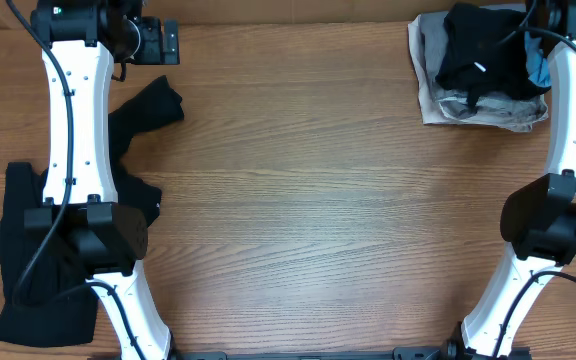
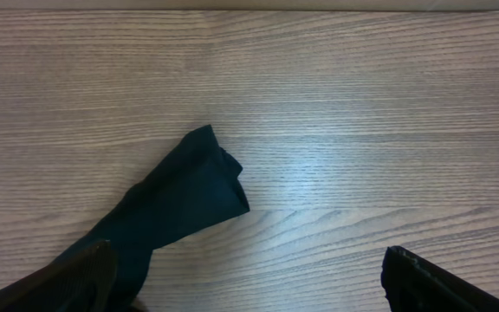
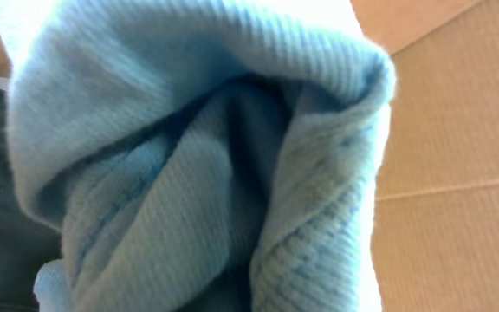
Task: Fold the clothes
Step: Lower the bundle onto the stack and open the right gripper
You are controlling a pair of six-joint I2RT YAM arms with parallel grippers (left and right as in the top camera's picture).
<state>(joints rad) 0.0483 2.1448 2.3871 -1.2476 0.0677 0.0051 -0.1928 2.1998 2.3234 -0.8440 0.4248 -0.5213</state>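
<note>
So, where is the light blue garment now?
Overhead, the light blue garment peeks from the clothes pile at the far right corner, beside the right arm; it fills the right wrist view.

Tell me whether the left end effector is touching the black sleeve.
Apart. The overhead view shows a strip of bare table between the left end effector and the black sleeve.
</note>
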